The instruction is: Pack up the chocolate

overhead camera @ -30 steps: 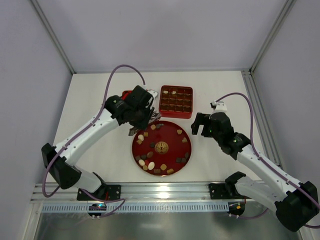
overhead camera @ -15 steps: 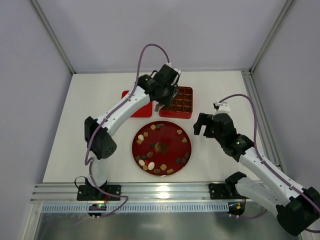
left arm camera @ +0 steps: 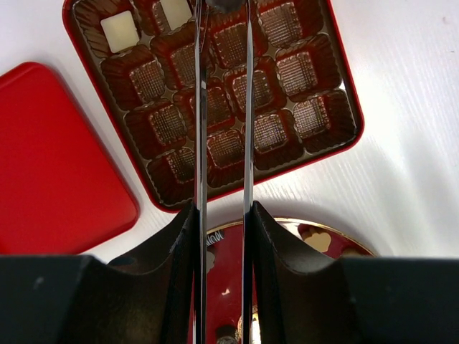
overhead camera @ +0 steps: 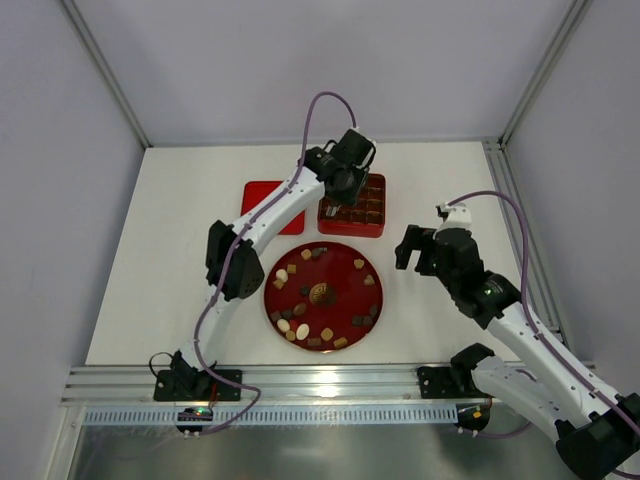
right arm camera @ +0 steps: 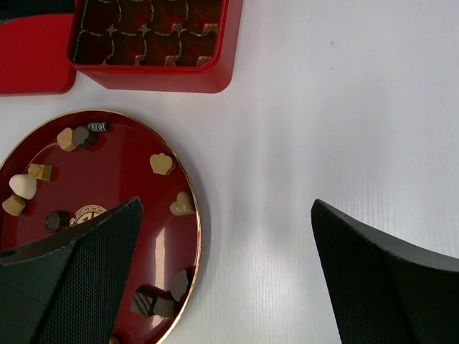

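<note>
Bright metal blades of the left gripper (left arm camera: 222, 14) were found drawn to a narrow gap above the red box (left arm camera: 356, 122). As far as could be judged, they were pinched on a dark piece (left arm camera: 226, 4) cut off by the top edge of the wrist view. The right gripper (right arm camera: 226, 208) was recorded spread wide and holding nothing, hung above the white table (right arm camera: 344, 107) just beside the red plate (right arm camera: 195, 244).

Progress: packing was judged barely begun.

Box: square, fitted with a grid of brown fluted cups. Two cream squares (left arm camera: 120, 30) were lodged in the corner cup and the one adjoining it. Every other cup that could be seen was bare, though some were hidden behind the blades.

Plate: round, gold-rimmed. Most of the chocolate (right arm camera: 163, 164) was held here, with dark, tan and cream pieces scattered singly and in small clusters around the gold emblem (right arm camera: 93, 212).

Red lid (left arm camera: 57, 165): laid flat just beside the box, with nothing on it.
</note>
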`<act>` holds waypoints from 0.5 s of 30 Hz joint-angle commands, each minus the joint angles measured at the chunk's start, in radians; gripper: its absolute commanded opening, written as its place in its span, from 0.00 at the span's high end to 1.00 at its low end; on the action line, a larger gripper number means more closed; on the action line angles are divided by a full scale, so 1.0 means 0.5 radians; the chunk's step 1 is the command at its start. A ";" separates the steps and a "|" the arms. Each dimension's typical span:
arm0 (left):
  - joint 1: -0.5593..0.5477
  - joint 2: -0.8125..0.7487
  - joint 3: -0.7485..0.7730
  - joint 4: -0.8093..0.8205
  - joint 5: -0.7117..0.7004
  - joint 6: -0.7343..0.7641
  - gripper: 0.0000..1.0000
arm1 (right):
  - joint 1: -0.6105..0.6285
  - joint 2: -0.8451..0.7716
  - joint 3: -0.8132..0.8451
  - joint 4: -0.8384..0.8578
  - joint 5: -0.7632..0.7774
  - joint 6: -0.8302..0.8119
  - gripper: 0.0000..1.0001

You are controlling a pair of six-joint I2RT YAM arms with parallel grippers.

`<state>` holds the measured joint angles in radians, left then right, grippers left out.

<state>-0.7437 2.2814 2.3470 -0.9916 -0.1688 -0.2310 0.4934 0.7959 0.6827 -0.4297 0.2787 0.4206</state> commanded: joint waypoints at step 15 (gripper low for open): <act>0.058 0.054 0.083 0.146 -0.043 0.048 0.65 | -0.014 -0.018 0.058 0.000 0.035 -0.016 0.00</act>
<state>-0.7227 2.3016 2.3470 -0.9752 -0.1802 -0.2256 0.4931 0.7937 0.6827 -0.4461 0.2821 0.4202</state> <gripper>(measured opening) 0.356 0.996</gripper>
